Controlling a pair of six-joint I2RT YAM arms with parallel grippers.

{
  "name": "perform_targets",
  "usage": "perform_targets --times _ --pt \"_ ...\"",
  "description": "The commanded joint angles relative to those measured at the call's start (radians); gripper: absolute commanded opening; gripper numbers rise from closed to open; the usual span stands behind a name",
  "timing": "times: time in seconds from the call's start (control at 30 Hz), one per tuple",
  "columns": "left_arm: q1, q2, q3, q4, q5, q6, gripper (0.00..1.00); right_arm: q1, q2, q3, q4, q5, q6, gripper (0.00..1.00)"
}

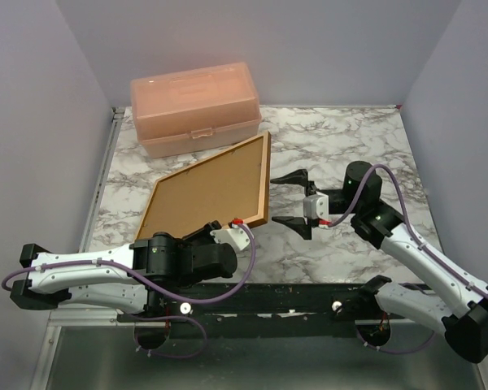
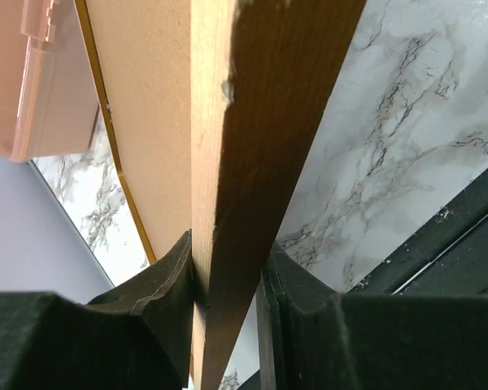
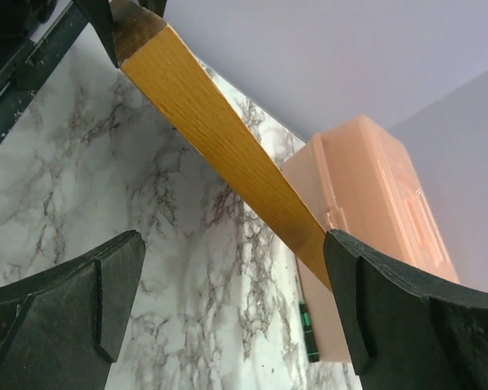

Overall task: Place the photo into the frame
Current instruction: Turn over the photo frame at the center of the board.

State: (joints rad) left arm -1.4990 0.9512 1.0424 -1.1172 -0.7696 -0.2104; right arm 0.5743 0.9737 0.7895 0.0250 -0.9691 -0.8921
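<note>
Clamping the frame (image 1: 265,180) by its near edge, close to its near right corner, my left jaws are drawn in to the thickness of the wood, one on each face. The frame is tilted, its plain brown backing panel (image 1: 207,191) turned up toward the overhead camera, and its far corner reaches toward the pink plastic box (image 1: 193,106). I cannot tell whether that far end touches the table (image 1: 350,138).

My right jaws are spread as wide as they go and hold nothing. They hover just beside the frame's right edge, apart from it, and my right wrist camera sees that orange-brown edge running between them toward the box.

The table is white marble-patterned with grey veins, and a black strip (image 1: 293,296) runs along its near edge where my arms are bolted. Pale lilac walls (image 1: 268,49) close it in at the back and on both sides. The pink box sits at the far left, against the back wall.
</note>
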Motion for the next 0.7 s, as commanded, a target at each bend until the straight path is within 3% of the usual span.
perform_targets --times 0.0,0.13,0.37,0.67 --pt "-0.002 -0.014 0.029 0.108 0.142 -0.109 0.0 0.002 0.026 0.021 0.096 -0.081 -0.114 1.0" --pt "-0.001 -0.01 0.028 0.109 0.153 -0.112 0.0 0.013 0.066 0.022 0.188 -0.13 -0.083 0.99" --pt "-0.002 -0.005 0.024 0.107 0.16 -0.127 0.0 0.086 0.141 0.065 0.11 -0.119 -0.175 0.91" --pt "-0.002 -0.029 0.023 0.102 0.167 -0.136 0.0 0.156 0.195 0.113 0.033 -0.056 -0.259 0.66"
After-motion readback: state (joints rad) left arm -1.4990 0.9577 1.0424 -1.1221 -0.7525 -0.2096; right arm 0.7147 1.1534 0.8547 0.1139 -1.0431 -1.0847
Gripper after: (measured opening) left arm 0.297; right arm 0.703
